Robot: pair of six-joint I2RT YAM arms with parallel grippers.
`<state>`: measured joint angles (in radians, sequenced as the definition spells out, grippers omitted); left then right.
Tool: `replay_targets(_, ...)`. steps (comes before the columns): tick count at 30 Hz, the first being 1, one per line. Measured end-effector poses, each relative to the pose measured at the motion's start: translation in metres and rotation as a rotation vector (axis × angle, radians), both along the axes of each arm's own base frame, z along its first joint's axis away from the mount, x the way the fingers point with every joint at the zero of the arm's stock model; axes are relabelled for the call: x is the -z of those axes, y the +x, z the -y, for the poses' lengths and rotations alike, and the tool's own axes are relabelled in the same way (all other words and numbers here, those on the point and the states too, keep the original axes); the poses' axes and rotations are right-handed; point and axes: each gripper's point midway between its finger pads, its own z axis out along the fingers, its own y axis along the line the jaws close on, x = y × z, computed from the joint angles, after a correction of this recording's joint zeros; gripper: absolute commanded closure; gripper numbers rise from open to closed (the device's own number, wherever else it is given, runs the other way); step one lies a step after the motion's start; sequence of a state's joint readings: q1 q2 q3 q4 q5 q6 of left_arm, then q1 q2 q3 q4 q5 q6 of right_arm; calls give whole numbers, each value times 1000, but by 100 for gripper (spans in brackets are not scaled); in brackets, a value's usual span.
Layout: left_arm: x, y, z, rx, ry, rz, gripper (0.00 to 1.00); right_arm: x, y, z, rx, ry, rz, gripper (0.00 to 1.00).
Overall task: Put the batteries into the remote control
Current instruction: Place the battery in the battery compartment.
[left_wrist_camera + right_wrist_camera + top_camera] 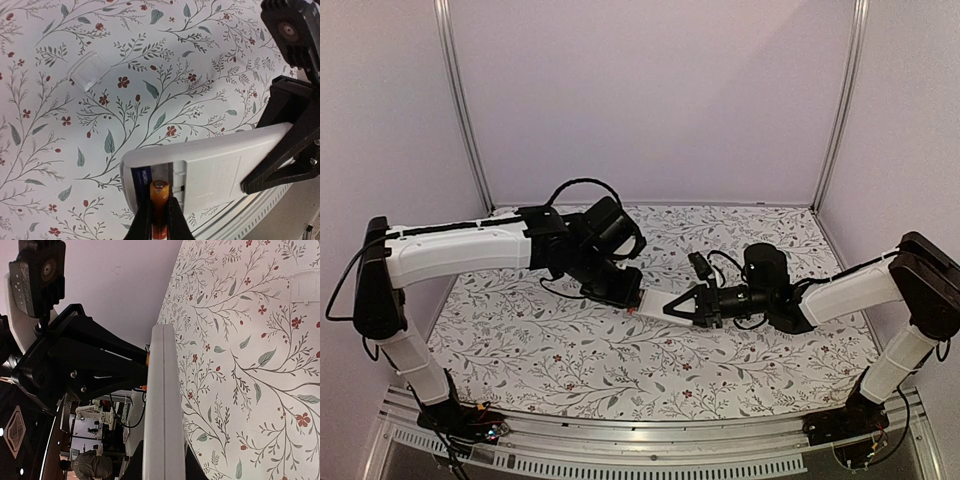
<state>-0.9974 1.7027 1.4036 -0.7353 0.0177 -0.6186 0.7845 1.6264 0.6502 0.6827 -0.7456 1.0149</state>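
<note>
Jaws of my left gripper (160, 220) pinch the orange battery (159, 196) at the open bay of the remote control (215, 170), 6 o'clock in the left wrist view. My right gripper (672, 304) clamps the remote's 3 o'clock end. The battery looks light, rigid and slick, so I'd grip it mid-barrel.

Remote control (162, 405): white, edge-on; lower end clamped btwn right gripper (163, 462) fingers. Left gripper (145, 371): black, against remote's left side, orange battery (148, 358) glimpsed at contact. Floral tablecloth (250, 365) and clear plastic piece (305, 287): right of remote.
</note>
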Motion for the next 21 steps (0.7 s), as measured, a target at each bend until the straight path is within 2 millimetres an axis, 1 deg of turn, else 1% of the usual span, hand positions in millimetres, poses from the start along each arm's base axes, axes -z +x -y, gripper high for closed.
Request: replay_targets(21,4,4,-2,-18,50,1,92,4,2,-4,17,11,-35,100)
